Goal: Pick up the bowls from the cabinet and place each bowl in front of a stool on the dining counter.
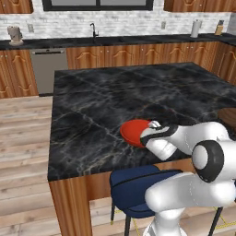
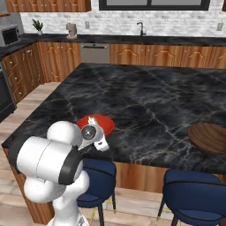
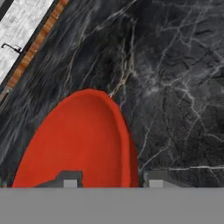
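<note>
Bowl (image 3: 81, 140) rim between claw (image 3: 109, 180) tips, half-hidden.

Red bowl (image 1: 133, 132): near side hidden by robot hand. Wooden bowl (image 2: 210, 137) cut off at right edge. Stool (image 1: 133, 191) partly behind arm.

Rear views flanking dining counter (image 1: 92, 115)
</note>
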### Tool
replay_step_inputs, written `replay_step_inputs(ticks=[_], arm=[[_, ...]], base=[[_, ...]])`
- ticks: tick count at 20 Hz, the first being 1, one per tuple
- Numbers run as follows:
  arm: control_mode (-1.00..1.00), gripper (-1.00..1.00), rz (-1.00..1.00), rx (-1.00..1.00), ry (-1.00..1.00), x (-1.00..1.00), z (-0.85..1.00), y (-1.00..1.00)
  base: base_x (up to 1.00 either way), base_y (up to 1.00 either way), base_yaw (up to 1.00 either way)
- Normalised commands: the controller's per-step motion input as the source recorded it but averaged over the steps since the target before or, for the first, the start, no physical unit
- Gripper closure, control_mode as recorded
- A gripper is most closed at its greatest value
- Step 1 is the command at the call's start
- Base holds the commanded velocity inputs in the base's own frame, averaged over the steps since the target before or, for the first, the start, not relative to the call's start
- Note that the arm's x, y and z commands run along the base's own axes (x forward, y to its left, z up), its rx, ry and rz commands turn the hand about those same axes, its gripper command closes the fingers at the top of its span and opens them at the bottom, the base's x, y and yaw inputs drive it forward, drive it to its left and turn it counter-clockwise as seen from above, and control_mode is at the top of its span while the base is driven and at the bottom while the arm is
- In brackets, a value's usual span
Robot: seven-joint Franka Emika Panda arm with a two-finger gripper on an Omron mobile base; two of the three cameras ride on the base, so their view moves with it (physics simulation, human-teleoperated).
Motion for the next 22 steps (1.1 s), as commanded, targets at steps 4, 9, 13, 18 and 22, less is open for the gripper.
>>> replay_step_inputs(ticks=[4,9,13,18,22], arm=[[-1.0,-1.0,0.0,-0.14,-0.3,0.0,1.0,-0.04],[-1.0,-1.0,0.0,-0.18,-0.05,-0.24,1.0,-0.1],[-1.0,-1.0,0.0,-0.25,0.1,-0.37,1.0,-0.27],[-1.0,-1.0,0.0,-0.23,0.14,-0.32,1.0,-0.41],[-1.0,-1.0,0.0,-0.2,0.18,-0.69,1.0,-0.19]], base=[[0.0,0.0,0.0],[0.0,0.0,0.0],[0.0,0.0,0.0],[0.0,0.0,0.0],[0.0,0.0,0.0]])
